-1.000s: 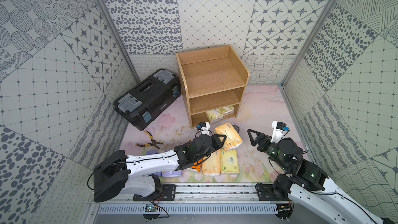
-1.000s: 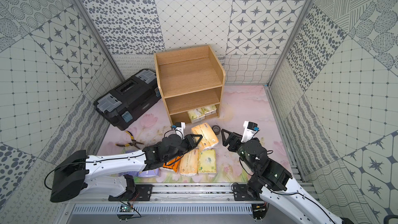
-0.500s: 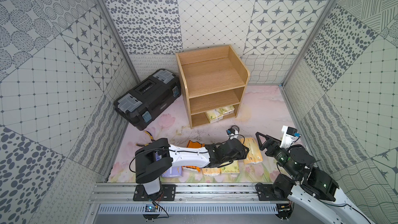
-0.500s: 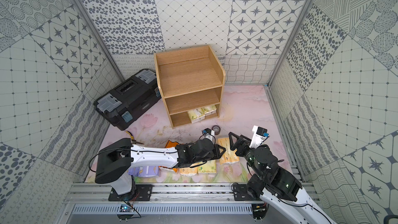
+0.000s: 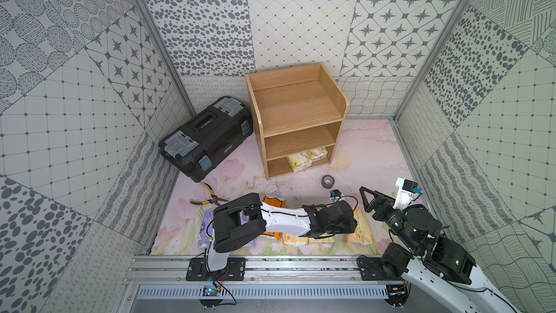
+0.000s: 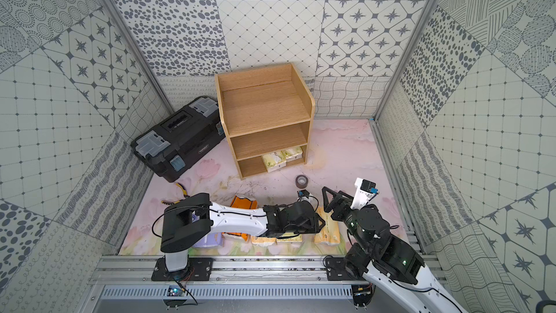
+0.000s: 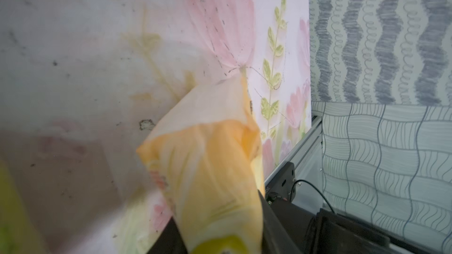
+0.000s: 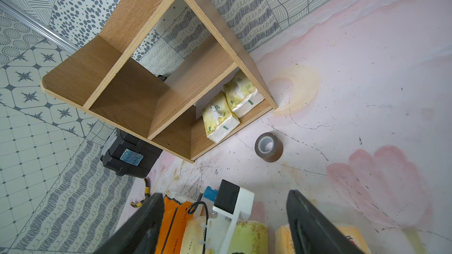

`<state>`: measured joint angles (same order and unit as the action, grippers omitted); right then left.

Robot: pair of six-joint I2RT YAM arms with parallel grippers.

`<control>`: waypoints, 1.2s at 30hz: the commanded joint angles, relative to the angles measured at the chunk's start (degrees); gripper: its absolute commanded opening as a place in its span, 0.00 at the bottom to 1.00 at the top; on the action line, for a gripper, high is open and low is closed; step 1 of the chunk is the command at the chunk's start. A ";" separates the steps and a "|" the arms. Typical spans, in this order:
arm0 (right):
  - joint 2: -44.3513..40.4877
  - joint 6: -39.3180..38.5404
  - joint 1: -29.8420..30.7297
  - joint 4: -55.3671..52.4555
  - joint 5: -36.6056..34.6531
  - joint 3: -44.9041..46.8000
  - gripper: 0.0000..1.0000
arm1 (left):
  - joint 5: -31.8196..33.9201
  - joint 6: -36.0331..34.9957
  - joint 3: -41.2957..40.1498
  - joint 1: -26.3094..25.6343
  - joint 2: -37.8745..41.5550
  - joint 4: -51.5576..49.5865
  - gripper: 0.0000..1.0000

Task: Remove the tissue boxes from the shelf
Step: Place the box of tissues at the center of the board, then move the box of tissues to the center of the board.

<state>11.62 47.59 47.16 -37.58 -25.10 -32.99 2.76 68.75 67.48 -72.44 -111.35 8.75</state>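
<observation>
Right wrist: tape roll near shelf

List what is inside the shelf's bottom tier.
Two cream-green tissue packs lie side by side in the bottom tier of the shelf; the space beside them looks bare. Anything behind them is covered.

**Little print is legible**

The letters "USHION" run along the orange tissue pack, lower left in the right wrist view. Green print on the two cream tissue packs at mid-frame is too small to read, as is the front label of the black toolbox.
</observation>
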 commanded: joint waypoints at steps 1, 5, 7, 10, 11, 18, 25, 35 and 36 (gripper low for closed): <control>-0.63 0.22 -0.22 0.66 -1.00 0.30 0.83 | 0.49 0.42 0.74 -0.37 1.11 -4.75 0.53; -0.55 1.22 -0.15 0.50 -1.54 1.03 0.83 | 6.35 0.27 0.20 -1.22 5.53 -8.98 0.60; -0.21 2.23 -0.17 0.26 -2.19 1.68 0.83 | 10.95 -0.31 0.11 -2.26 8.70 -11.80 0.63; 0.91 4.52 -0.20 0.14 -2.20 4.06 0.83 | 18.62 -0.47 -0.52 -4.04 13.51 -15.78 0.68; 1.63 5.46 -0.22 0.14 -1.87 4.69 0.83 | 20.63 -0.23 -1.16 -4.47 14.85 -16.33 0.69; 10.95 14.75 -0.20 -1.92 1.17 7.95 0.83 | 28.96 3.77 -8.42 -4.99 23.56 -15.06 0.70; 20.50 36.35 -0.31 -16.91 -1.60 8.14 0.83 | 33.70 5.15 -12.78 -4.99 28.73 -14.49 0.75; 20.41 35.70 -0.48 -9.30 5.61 13.08 0.85 | 33.61 5.09 -14.96 -3.55 31.09 -13.70 0.76; 19.42 34.81 -0.46 -7.83 6.58 13.83 0.85 | 33.49 5.51 -15.44 -3.26 31.42 -13.60 0.76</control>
<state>33.15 83.57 46.87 -50.26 -21.32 -20.75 32.88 73.34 53.23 -76.58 -81.28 -4.10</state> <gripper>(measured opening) 0.849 0.760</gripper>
